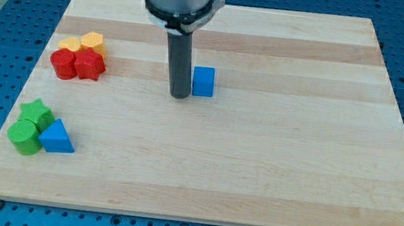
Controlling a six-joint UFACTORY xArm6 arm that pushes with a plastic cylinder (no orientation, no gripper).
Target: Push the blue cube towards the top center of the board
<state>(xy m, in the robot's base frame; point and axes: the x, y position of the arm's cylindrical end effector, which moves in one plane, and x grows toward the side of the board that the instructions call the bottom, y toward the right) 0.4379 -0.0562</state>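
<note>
So the blue cube (203,81) sits a bit above the middle of the counter (271,175), and my tip (179,95) is right beside it at its 9 o'clock, touching or near enough that I can't tell. Looks to me like the lining-up step: the cube needs to go toward 12 o'clock, to the top center, and it's already close to the center line. From where the tip is, a push would just shove it off toward 3 o'clock, so I'd guess the next move calls for swinging round to the cube's 6 o'clock side and then pushing straight up. As for the end effector, it's a plain dark rod, no jaws to open or close, and it holds nothing. Over at 9 o'clock there's a red and yellow cluster (79,56), and at 8 o'clock the green blocks (29,127) with a blue triangle (57,138), all well apart from the action.
</note>
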